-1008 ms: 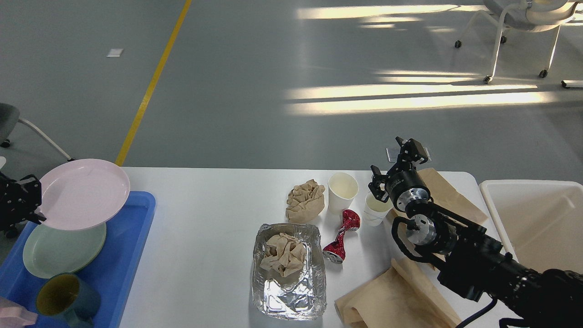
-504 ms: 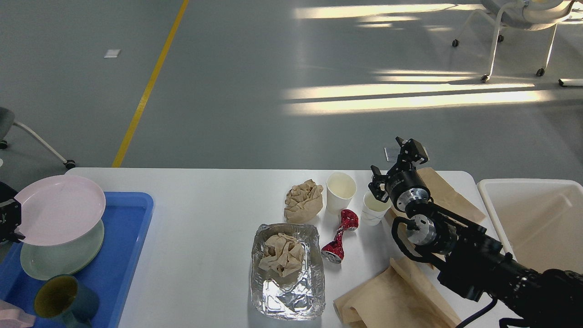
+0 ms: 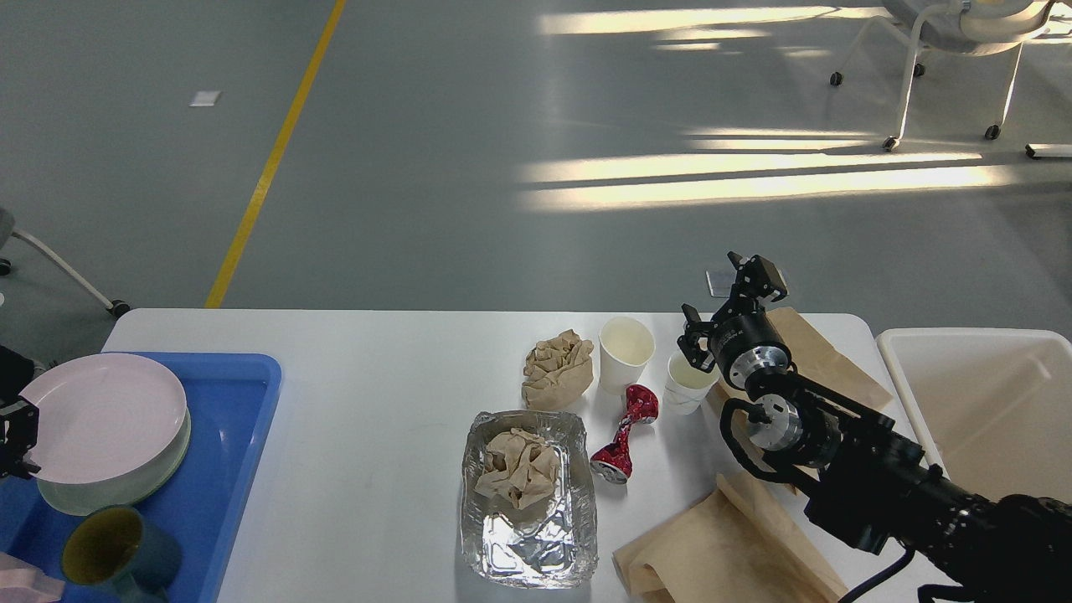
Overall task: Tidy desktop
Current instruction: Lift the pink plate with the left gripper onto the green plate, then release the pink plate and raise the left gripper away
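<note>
A white desktop (image 3: pixel 377 402) fills the lower view. The right gripper (image 3: pixel 727 301) hovers with fingers spread above a small paper cup (image 3: pixel 690 383). The left gripper (image 3: pixel 12 423), its finger spacing unclear, lowers a pink plate (image 3: pixel 100 417) over the green plate in the blue tray (image 3: pixel 239 402).

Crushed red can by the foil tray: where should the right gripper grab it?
Grip the crushed red can at its pinched waist, coming from above with fingers across the narrow middle. It lies flat on the desktop, both ends flared, so the waist probably fits the right gripper best.
</note>
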Robot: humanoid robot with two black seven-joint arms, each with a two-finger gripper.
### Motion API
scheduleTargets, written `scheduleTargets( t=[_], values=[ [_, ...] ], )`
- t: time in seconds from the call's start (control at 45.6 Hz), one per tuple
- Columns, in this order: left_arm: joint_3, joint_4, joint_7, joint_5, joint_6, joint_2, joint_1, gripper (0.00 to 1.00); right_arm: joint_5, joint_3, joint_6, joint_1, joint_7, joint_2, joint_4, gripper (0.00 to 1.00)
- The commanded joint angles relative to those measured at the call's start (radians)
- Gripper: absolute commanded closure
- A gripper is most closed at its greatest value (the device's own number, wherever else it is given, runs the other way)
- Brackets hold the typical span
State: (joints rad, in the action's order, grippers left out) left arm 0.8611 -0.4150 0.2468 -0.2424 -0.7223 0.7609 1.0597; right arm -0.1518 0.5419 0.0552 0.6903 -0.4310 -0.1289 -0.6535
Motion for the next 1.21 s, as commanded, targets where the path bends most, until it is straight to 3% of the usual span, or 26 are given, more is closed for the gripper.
scheduleTargets(
  t=[0.0, 0.285, 0.504, 0.723, 0.898, 0.986, 1.183],
  values=[
    [-0.001, 0.001, 0.002, 0.0, 0.006, -0.005, -0.003, 0.99, 0.0, 0.001, 0.0, 0.0, 0.0, 0.0, 0.0, 0.0],
    [-0.001, 0.001, 0.002, 0.0, 0.007, -0.006, -0.004, 0.94, 0.0, 0.0, 0.0, 0.0, 0.0, 0.0, 0.0, 0.0],
    [-0.002, 0.001, 0.0, 0.0, 0.015, -0.008, -0.004, 0.81, 0.0, 0.0, 0.0, 0.0, 0.0, 0.0, 0.0, 0.0],
    [-0.002, 0.001, 0.0, 0.0, 0.083, -0.02, -0.004, 0.5, 0.0, 0.0, 0.0, 0.0, 0.0, 0.0, 0.0, 0.0],
    [-0.004, -0.002, -0.004, 0.0, 0.204, -0.041, -0.007, 0.12, 0.0, 0.0, 0.0, 0.0, 0.0, 0.0, 0.0, 0.0],
    [-0.01, -0.002, -0.014, 0.0, 0.248, -0.054, -0.035, 0.07, 0.0, 0.0, 0.0, 0.0, 0.0, 0.0, 0.0, 0.0],
    [-0.077, 0.001, -0.015, 0.0, 0.314, -0.048, -0.038, 0.05, 0.0, 0.0, 0.0, 0.0, 0.0, 0.0, 0.0, 0.0]
  ],
)
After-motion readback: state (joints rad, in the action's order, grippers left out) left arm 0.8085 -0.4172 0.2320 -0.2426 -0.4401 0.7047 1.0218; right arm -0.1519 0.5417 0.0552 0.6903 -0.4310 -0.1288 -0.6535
